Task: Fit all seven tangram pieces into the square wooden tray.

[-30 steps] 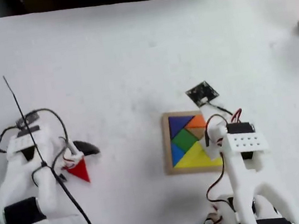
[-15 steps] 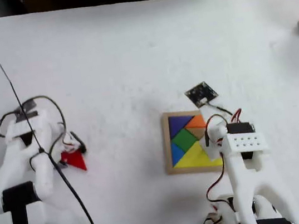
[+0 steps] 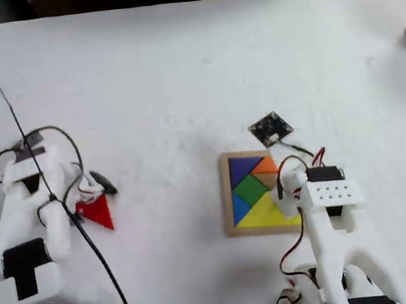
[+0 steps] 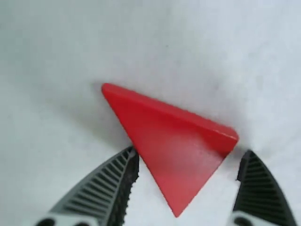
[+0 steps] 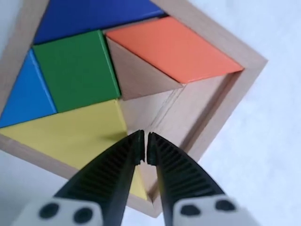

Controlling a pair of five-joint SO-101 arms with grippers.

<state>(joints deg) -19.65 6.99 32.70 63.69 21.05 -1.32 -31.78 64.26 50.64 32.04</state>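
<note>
Left gripper (image 4: 188,157) was spread wide around the red triangle (image 4: 174,141), which lay flat on the white table (image 3: 176,72), well apart from the tray (image 5: 235,89). One finger (image 4: 117,183) looked to touch a slanted edge; the other sat just beside a corner. Right gripper (image 5: 145,141) was pinched nearly closed with nothing in it, hanging over the bare triangular gap in the tray. Six pieces were already seated: dark blue, orange, green, light blue, yellow and a plain wood one.

Risks, as judged:
- Jaws would close on a slant and a corner rather than two parallel faces, so the triangle would likely twist or squirt out sideways.
- The piece is thin and flat, so a shallow grip could slip on lifting.
- The right arm sat over the only free slot and could block or bump the left arm on delivery.
- If the triangle arrived turned the wrong way, it would ride up on the rim or a neighbouring piece instead of dropping in.

Hard to make out:
- In the high view the right arm covered the tray's right side, gap included.
- The left gripper there was half hidden by its arm and a cable.
- Contact of the second finger with the triangle could not be told.
- Finger bases were cut off in both wrist views.
</note>
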